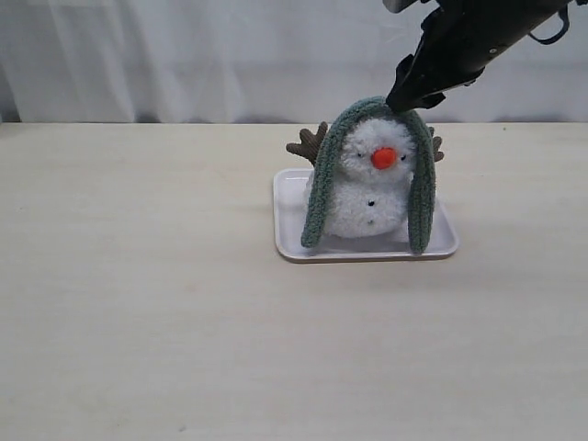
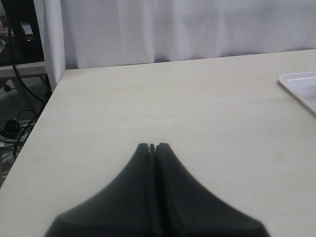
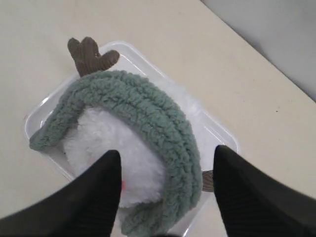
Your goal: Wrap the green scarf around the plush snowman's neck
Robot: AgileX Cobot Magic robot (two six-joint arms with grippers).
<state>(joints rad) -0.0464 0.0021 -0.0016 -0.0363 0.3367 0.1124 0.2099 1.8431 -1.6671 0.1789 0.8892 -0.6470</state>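
The right jaws stand released, spread to either side of the dull grey-green ribbed fuzzy scarf (image 1: 422, 197) and grasping nothing. The left jaws are clenched together, empty, over the pale wooden bench (image 1: 138, 322). The scarf drapes over the head of the fluffy white plush snowman (image 1: 367, 207), right of centre in the exterior view, with both ends hanging to the white rectangular tray (image 1: 292, 241).

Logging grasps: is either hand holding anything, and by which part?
Nothing. The right hand stands open over the fuzzy grey-green scarf; the left hand is shut, empty.
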